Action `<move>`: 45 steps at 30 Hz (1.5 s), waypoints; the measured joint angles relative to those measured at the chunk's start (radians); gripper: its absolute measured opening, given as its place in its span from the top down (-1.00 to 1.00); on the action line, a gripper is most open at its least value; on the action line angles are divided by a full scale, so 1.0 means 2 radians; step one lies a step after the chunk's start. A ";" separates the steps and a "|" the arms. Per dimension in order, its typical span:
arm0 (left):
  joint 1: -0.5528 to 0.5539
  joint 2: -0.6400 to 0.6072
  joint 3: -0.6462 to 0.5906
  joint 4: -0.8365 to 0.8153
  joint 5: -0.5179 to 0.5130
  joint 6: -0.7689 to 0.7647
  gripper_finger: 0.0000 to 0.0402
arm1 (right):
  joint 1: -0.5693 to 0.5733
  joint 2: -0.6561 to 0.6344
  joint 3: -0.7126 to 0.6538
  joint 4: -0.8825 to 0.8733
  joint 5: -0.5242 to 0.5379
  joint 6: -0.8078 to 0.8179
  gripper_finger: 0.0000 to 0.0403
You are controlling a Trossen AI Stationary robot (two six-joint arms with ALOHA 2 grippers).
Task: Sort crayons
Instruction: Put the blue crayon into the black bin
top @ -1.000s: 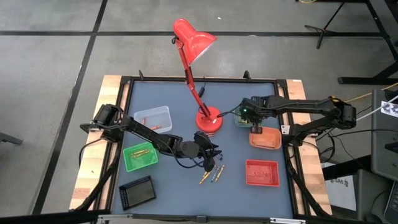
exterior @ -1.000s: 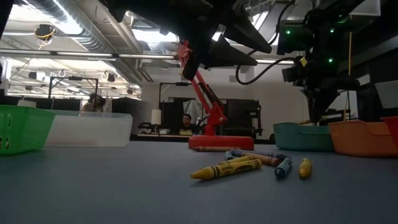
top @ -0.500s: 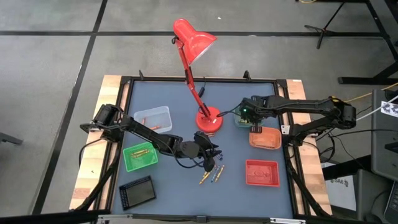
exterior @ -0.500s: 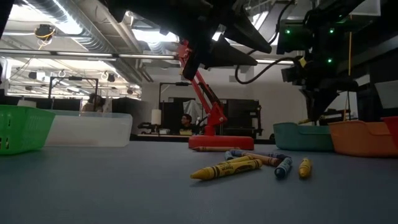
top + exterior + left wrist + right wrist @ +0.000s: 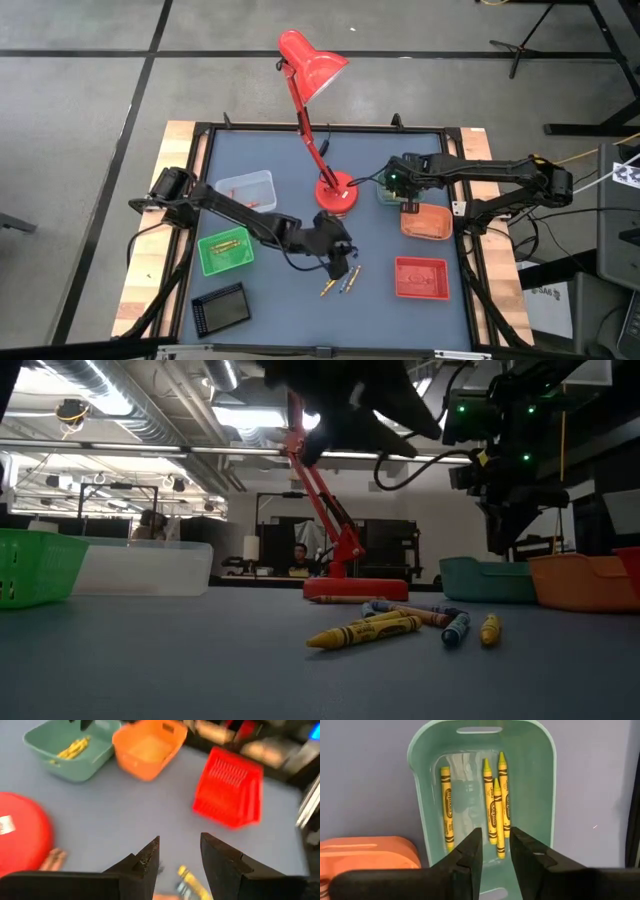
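A few loose crayons (image 5: 342, 282), yellow and blue among them, lie flat on the blue-grey table mat (image 5: 290, 300); they also show in the low view (image 5: 385, 627). My left gripper (image 5: 343, 262) hovers above them, open and empty (image 5: 180, 852), with a yellow crayon (image 5: 192, 884) just beyond its fingertips. My right gripper (image 5: 402, 188) hangs over the teal tray (image 5: 422, 795), open with nothing between its fingers (image 5: 495, 845). Several yellow crayons (image 5: 494, 807) lie on the tray's floor.
The red desk lamp's base (image 5: 335, 193) stands mid-table, its head (image 5: 312, 60) at the far edge. An orange tray (image 5: 428, 222) and a red tray (image 5: 420, 277) sit at the right. A clear tray (image 5: 245, 190), a green tray (image 5: 225, 250) and a black tray (image 5: 220, 310) sit at the left.
My left gripper has stayed above the loose crayons and tipped its fingers up toward level, staying open. My right gripper has opened over the teal tray without moving away. The crayons on the mat lie where they were.
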 joint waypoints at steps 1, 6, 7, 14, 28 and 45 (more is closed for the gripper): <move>-0.001 0.000 0.020 -0.046 0.000 0.004 0.37 | 0.000 0.000 0.000 0.000 -0.001 0.000 0.53; -0.002 -0.001 0.099 -0.201 -0.034 -0.026 0.37 | 0.000 0.000 0.000 0.001 -0.003 0.000 0.53; -0.002 -0.001 0.106 -0.212 -0.042 -0.041 0.37 | 0.000 0.000 0.000 0.001 -0.003 0.001 0.53; -0.006 0.020 0.109 -0.220 -0.057 -0.133 0.37 | 0.000 0.000 0.000 0.001 -0.003 0.003 0.53; -0.008 0.113 0.109 -0.224 -0.033 -0.236 0.37 | 0.000 0.000 0.000 0.001 -0.004 0.004 0.53; -0.007 0.133 0.109 -0.279 -0.025 -0.288 0.37 | 0.000 0.000 0.000 0.003 -0.004 0.004 0.53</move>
